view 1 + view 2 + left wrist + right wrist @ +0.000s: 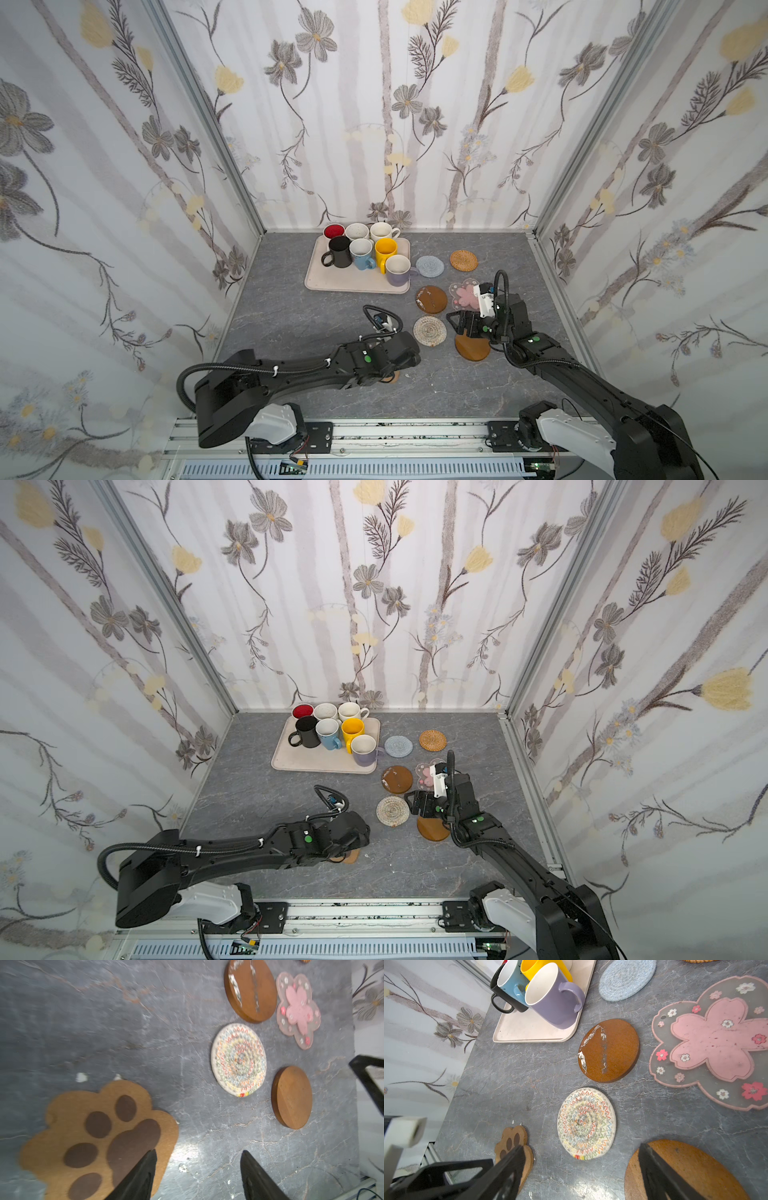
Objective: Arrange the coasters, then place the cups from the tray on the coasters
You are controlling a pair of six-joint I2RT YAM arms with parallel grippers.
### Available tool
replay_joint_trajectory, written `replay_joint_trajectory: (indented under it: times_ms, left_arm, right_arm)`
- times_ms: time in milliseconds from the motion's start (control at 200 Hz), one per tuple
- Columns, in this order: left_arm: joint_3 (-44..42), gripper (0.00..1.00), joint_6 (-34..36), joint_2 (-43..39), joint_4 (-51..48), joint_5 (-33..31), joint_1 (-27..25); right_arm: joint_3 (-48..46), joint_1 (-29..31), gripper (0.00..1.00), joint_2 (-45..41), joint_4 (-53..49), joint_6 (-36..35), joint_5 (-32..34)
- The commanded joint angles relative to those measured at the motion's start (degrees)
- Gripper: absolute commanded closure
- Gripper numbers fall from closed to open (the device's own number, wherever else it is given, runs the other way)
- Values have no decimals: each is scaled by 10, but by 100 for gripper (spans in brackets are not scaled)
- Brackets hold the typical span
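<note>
Both top views had the tray (328, 280) at the back of the grey table (299, 332). All seven cups (385, 249) were bunched on it, with the lavender mug (398, 271) at the corner nearest the coasters (432, 303). Six of those lay spread to the tray's right:
- the pale blue crochet one (429, 266)
- the rattan one (464, 260)
- the scratched amber disc (431, 298)
- the pink-flower mat (464, 296)
- the spiral one (429, 331)
- the plain amber disc (471, 350)

The right gripper (456, 322) hung between the spiral one and the plain amber disc. The left arm (374, 357) covered its own tip, and only a sliver of the paw-print coaster (352, 856) peeked out underneath.

In the left wrist view, the left gripper (199, 1152) had its jaws apart with nothing but bare table between them. The paw-print coaster (99, 1136) lay flat, one fingertip (149, 1159) over its edge and the other clear of it.

In the right wrist view, the right gripper (581, 1146) was spread wide and empty. One finger sat in front of the plain amber disc (695, 1167), the other in front of the paw-print coaster (512, 1138). The spiral one (586, 1124) showed through the gap.
</note>
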Motion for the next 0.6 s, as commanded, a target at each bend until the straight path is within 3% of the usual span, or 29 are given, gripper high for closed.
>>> replay_joint_trajectory:
  times_ms: [0,275,595]
  left_arm:
    - [-44,32,21,-67,-10,9,35]
    - [-134,30,76,-176,-25,75,132]
    - [-129,25,146,-121,-15,95,148]
  right_arm:
    - [1,20,13,2,12,1,-4]
    - [17,76,12,11,16,24,26]
    - [20,97,12,8,9,38,45]
